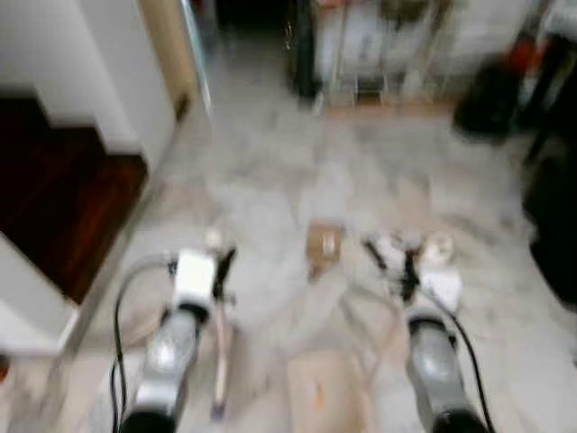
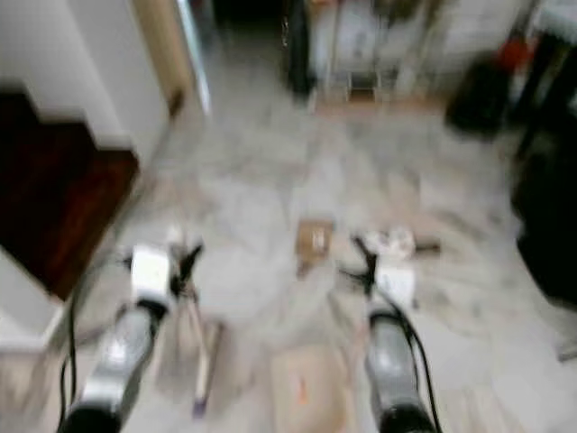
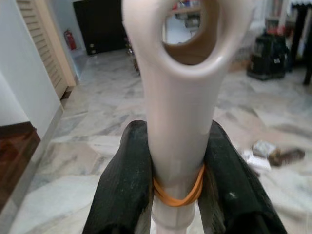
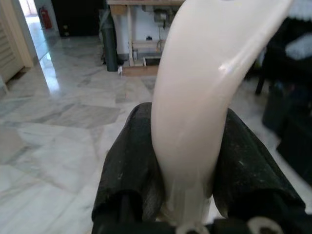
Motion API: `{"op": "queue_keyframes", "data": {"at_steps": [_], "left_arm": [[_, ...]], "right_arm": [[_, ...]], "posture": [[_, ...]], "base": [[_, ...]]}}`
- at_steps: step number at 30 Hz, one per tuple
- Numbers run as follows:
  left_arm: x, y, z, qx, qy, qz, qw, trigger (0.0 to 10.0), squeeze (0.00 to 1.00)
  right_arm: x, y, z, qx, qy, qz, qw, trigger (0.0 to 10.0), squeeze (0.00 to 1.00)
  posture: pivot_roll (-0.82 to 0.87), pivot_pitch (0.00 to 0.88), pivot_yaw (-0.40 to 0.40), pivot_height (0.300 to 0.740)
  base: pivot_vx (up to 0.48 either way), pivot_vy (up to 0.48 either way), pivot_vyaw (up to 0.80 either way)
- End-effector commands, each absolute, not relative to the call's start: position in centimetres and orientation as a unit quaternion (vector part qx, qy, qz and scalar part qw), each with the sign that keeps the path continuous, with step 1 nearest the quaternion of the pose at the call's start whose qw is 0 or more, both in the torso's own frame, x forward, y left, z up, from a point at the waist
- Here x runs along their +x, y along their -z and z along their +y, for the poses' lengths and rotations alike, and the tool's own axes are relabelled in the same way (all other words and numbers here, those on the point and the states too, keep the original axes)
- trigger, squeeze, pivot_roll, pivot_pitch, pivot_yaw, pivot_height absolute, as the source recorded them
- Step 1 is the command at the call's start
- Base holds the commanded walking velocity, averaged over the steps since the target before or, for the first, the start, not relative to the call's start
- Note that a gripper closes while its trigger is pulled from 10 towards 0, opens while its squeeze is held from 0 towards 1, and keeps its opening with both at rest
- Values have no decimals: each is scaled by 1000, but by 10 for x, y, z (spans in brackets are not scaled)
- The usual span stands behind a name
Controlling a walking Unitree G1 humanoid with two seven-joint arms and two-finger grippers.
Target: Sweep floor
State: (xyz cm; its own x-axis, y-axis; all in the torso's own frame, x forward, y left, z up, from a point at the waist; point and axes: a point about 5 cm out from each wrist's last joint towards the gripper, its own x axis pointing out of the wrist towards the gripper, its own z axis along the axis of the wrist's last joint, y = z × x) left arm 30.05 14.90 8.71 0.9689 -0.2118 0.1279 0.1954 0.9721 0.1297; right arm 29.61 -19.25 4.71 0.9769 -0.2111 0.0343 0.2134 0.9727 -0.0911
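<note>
Left tool (image 3: 178, 195) clamped on cream handle (image 3: 178, 97) with hanging hole, likely broom. Right tool (image 4: 190, 195) clamped on second cream handle (image 4: 204, 97), maybe dustpan. Both held upright, ready for sweeping. Scraps (image 1: 323, 245) on marble floor (image 1: 270, 171) just ahead, between arms.

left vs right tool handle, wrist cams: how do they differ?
The left handle ends in a loop with a hole through it; the right handle shows no hole where visible and curves to one side. The left handle carries an orange rubber band at the fingers; the right handle has none visible. Both are cream plastic, each clamped between a tool's black fingers: left tool, right tool.
</note>
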Motion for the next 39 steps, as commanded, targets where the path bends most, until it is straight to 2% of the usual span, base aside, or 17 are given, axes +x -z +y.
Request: {"op": "queue_keyframes", "data": {"at_steps": [1, 16, 31, 39], "left_arm": [[303, -98, 159, 66, 90, -95, 989, 10000, 0], [304, -100, 158, 64, 82, -96, 990, 10000, 0], [303, -100, 157, 61, 78, -97, 990, 10000, 0], [303, -100, 157, 62, 77, -97, 990, 10000, 0]], "right_arm": [[304, -58, -181, -37, 94, -38, 994, 10000, 0], [307, -59, -179, -29, 96, -32, 994, 10000, 0], [308, -60, -181, -31, 96, -29, 994, 10000, 0], [308, -61, -181, -32, 94, -33, 995, 10000, 0]], "posture": [[60, 0, 22, 740], [63, 0, 17, 740], [64, 0, 11, 740], [63, 0, 11, 740]], "base": [[405, 0, 0], [408, 0, 0], [408, 0, -765], [409, 0, 0]]}}
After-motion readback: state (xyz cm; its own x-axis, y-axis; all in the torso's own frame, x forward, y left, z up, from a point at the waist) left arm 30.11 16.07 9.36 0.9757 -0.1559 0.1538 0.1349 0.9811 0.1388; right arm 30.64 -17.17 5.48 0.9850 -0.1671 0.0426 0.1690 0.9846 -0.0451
